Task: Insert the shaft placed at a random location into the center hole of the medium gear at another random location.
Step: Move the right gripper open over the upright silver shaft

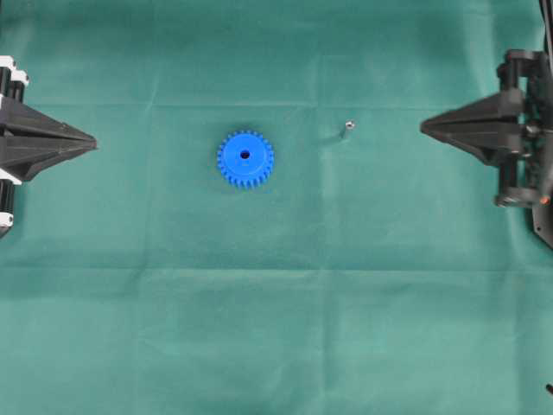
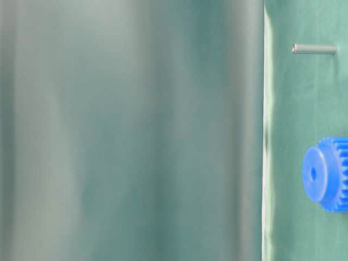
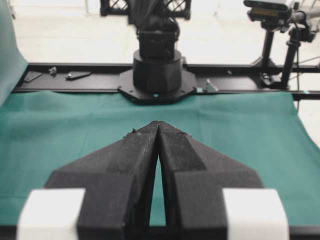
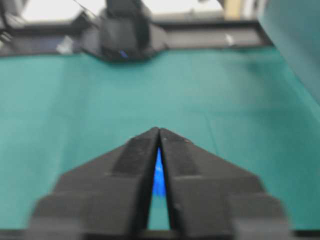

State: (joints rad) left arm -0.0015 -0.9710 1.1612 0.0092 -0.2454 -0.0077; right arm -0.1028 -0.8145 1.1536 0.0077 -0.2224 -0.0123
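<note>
between both claws (image 1: 91, 142) (image 1: 423, 127): medium gear (image 1: 245, 159), shaft (image 1: 347, 128)

A creased green cloth (image 1: 276, 328) covers the counter. Beyond its far edge runs a black rail (image 3: 240, 82), then a pale, brightly lit floor (image 3: 70, 35).

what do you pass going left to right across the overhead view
left pincer → blue gear → small metal pin → right pincer, all over the green cloth
</note>
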